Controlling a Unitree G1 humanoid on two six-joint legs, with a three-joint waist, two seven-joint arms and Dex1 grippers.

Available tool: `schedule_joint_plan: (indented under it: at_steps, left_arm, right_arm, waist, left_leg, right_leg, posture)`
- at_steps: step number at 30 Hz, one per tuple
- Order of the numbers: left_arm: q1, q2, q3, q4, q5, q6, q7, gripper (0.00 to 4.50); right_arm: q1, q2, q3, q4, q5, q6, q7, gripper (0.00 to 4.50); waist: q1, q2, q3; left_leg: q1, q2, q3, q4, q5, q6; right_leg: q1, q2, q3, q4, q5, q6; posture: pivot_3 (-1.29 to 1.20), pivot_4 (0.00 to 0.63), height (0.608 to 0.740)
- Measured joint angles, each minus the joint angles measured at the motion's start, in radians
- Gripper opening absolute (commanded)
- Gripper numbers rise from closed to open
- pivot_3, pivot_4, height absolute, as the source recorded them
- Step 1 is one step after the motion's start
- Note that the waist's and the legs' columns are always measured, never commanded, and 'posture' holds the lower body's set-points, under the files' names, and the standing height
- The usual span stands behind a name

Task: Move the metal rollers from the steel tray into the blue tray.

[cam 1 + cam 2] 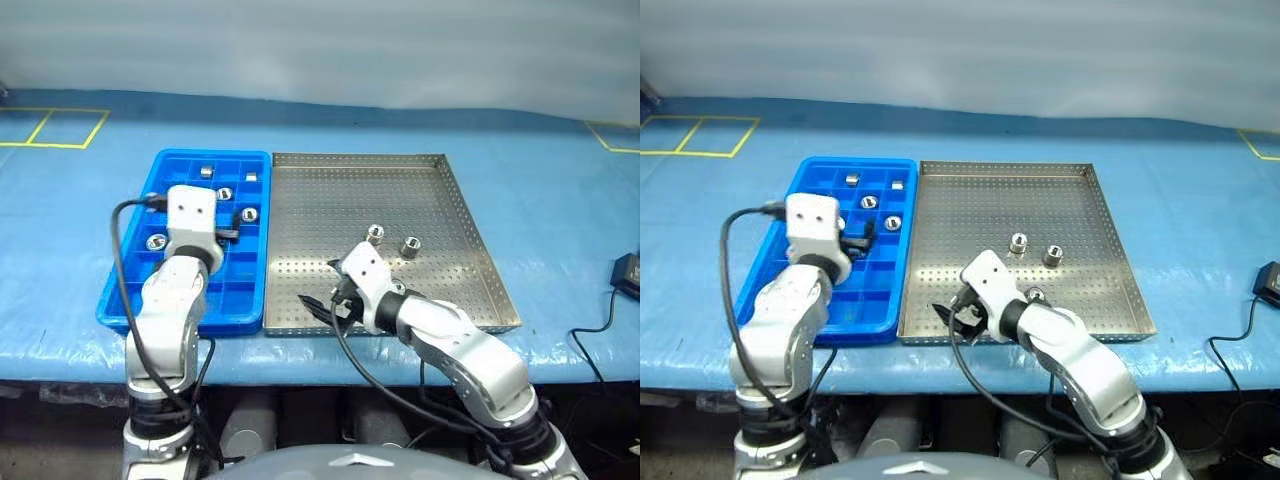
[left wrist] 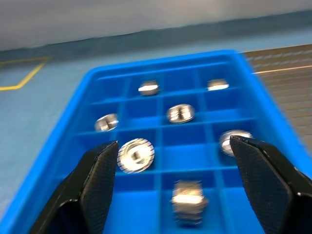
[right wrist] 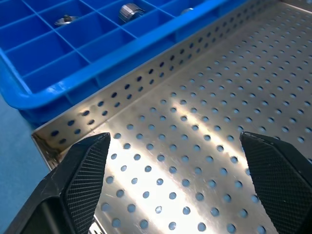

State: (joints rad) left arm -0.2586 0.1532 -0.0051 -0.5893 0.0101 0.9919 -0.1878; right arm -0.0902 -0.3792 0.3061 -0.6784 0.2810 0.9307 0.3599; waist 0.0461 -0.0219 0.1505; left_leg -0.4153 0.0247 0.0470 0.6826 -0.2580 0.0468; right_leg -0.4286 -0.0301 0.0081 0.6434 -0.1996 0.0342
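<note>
The blue tray point(image 1: 180, 322) lies on the left, with the steel tray point(image 1: 340, 200) touching its right side. Several metal rollers point(image 1: 225, 193) sit in the blue tray's compartments. Two rollers point(image 1: 376, 234) stand mid-tray on the steel tray, and a third point(image 1: 1037, 294) lies close by my right wrist. My left gripper point(image 1: 232, 226) hovers over the blue tray, open. In the left wrist view a blurred roller point(image 2: 187, 200) shows in a compartment between and below its fingers point(image 2: 100, 170). My right gripper point(image 3: 175, 139) is open and empty over the steel tray's near left corner.
Both trays rest on a blue table cover point(image 1: 560, 200) with yellow tape lines point(image 1: 60, 128) at the far left. A black adapter point(image 1: 628, 272) with its cable lies at the right edge. The table's front edge runs just below the trays.
</note>
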Motion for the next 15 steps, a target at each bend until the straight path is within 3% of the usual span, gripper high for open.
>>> schedule_joint_plan:
  at_steps: [6, 15]
  left_arm:
    - [-0.068, 0.073, -0.177, 0.137, -0.147, -0.023, -0.247, 4.02]
    - [-0.160, 0.152, -0.448, 0.361, -0.147, -0.211, -0.483, 4.02]
  right_arm:
    - [0.121, -0.021, -0.099, -0.079, -0.002, 0.044, -0.059, 4.50]
    - [0.263, 0.008, -0.183, -0.171, -0.012, 0.084, -0.156, 4.50]
  waist:
    - [-0.045, 0.000, 0.000]
    - [-0.094, 0.002, -0.001]
  left_leg:
    - [0.000, 0.001, 0.001, 0.000, 0.000, 0.000]
    - [0.002, 0.001, 0.003, 0.000, 0.000, 0.000]
  right_leg:
    - [-0.001, 0.002, 0.001, 0.000, -0.003, 0.003]
    - [-0.001, 0.003, 0.004, 0.001, -0.003, 0.004]
  posture:
    - [-0.10, 0.150, 0.740]
    - [-0.18, 0.150, 0.740]
